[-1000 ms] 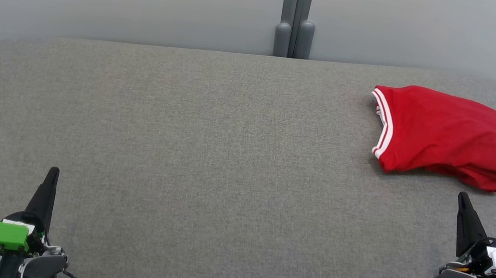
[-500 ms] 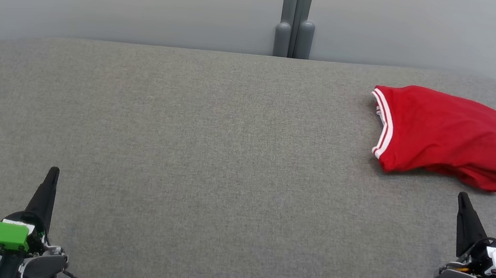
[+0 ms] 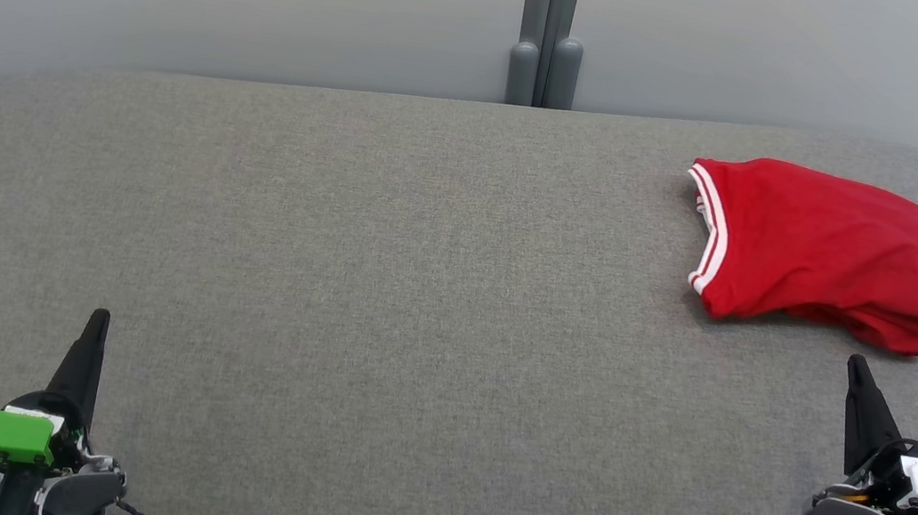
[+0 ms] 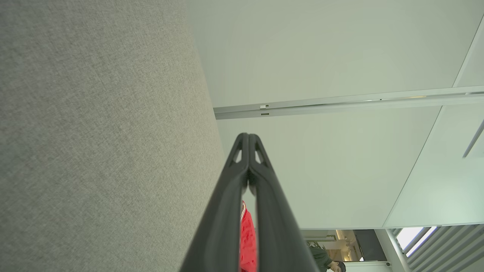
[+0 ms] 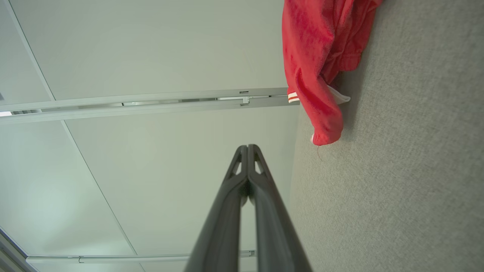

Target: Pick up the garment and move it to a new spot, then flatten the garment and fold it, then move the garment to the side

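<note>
- The red garment (image 3: 824, 250) is seen on the far right side of the grey table (image 3: 419, 288), near the back edge.
- It is folded into a small, thick packet, with the white-striped edge turned toward the middle of the table.
- It seems to have been folded and put to the side, so the job is thought to be at its end. This cannot be known for sure.
- The left gripper (image 3: 97, 323) is held low at the near left corner. Its two dark fingers are pressed tight together, and nothing is held between them.
- The right gripper (image 3: 855, 365) is held low at the near right. Its fingers are pressed together too, and nothing is pinched.
- The tip of the right gripper is pointed at the garment and is near it, but the cloth is not touched.
- The arms are probably parked low and apart so that the table is left free and the cloth is not bumped.
- The fingers are probably kept closed because nothing needs to be carried right now.
- A person (image 4: 325, 260) can be seen far off in the left wrist view, well away from the table.
- Compared with a second ago, nothing is seen to have changed. The garment is found in the same spot, and both grippers are found in the same places, closed as before.
</note>
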You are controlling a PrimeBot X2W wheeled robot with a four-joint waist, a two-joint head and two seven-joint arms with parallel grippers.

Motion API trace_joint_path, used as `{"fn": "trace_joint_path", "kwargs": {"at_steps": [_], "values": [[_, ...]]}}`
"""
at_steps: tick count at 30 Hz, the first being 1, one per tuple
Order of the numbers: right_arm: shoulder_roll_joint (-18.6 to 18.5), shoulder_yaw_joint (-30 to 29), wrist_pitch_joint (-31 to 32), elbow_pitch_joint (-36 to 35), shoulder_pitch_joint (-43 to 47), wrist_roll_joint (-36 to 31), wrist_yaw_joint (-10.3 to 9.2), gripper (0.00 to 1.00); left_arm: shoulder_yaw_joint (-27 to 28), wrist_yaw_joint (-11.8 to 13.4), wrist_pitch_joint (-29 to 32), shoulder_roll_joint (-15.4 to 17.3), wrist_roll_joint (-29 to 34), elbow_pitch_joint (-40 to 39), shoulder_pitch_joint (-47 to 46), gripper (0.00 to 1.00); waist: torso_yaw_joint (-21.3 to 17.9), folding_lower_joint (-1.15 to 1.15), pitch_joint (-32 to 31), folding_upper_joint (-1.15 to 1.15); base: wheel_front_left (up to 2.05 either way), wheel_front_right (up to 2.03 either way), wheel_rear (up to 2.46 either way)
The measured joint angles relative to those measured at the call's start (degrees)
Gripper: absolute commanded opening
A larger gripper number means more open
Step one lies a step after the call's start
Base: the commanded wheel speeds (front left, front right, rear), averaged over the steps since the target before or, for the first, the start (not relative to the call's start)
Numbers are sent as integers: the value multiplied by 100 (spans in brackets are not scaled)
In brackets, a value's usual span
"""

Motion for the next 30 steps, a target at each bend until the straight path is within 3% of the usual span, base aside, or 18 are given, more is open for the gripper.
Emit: {"fn": "trace_joint_path", "kwargs": {"at_steps": [30], "values": [[2, -4, 1, -3, -3, 0, 0, 0, 0, -1, 0, -1, -1, -9, 0, 0, 0, 0, 1, 0, 0, 0, 0]]}}
